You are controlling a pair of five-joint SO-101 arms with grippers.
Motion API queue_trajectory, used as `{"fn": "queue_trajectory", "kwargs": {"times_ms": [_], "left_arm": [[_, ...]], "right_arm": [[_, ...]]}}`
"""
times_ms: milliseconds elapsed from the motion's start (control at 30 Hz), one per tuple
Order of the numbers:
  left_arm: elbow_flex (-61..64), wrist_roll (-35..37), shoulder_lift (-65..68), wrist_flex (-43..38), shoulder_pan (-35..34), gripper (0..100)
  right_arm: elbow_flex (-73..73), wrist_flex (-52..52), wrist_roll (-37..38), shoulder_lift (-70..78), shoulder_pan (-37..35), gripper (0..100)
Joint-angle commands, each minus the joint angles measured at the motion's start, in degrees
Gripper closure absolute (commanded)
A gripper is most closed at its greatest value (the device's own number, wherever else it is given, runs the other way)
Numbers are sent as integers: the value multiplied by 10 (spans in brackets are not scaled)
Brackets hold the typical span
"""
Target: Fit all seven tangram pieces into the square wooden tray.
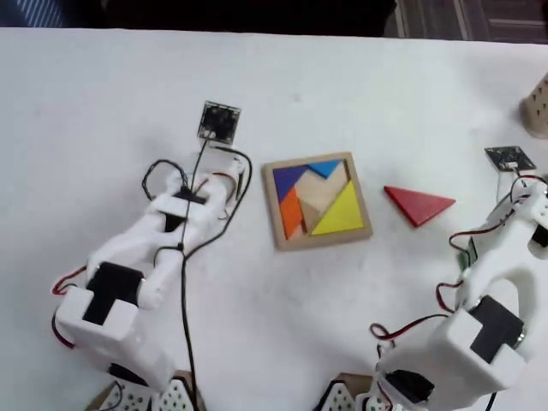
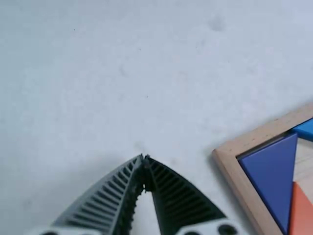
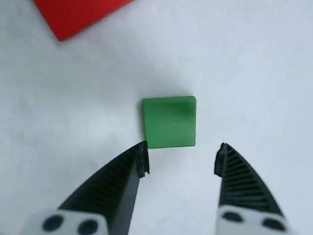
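The right gripper (image 3: pixel 182 159) hangs low over the white table (image 1: pixel 360 94), fingers apart, with the green square (image 3: pixel 168 122) flat just past its tips and untouched. Farther off lies the red triangle (image 3: pixel 78 14); these 2 pieces sit outside the tray. The left gripper (image 2: pixel 145 164), fingers together on nothing, is near a corner of the square wooden tray (image 2: pixel 234 152), which holds a dark blue triangle (image 2: pixel 271 171) among others.

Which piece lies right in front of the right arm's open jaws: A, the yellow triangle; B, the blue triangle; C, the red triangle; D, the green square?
D: the right wrist view shows the green square just ahead of the open jaws, with the red triangle farther off.
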Motion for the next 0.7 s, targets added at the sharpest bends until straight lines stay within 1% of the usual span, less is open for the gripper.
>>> {"fn": "queue_trajectory", "kwargs": {"times_ms": [0,67,133,233,300,367,467,600,667], "left_arm": [[-32,-3,-5,-16,-7,976],[-32,-3,-5,-16,-7,976],[-32,-3,-5,-16,-7,976],[-32,-3,-5,-16,-7,976],[-40,-3,-4,-15,-7,976],[-43,-3,-2,-15,-14,976],[-43,-3,-2,-15,-15,976],[-43,-3,-2,-15,-17,976],[-44,-3,-2,-15,-17,976]], "right_arm": [[-4,-4,6,-38,-10,811],[-4,-4,4,-42,-14,812],[-4,0,3,-47,-29,844],[-4,46,0,-68,-78,989],[-3,78,-34,-92,-117,961],[1,86,-84,-119,-155,986],[33,80,-132,-163,-214,981],[106,42,-184,-204,-321,980],[135,10,-219,-206,-376,960]]}}
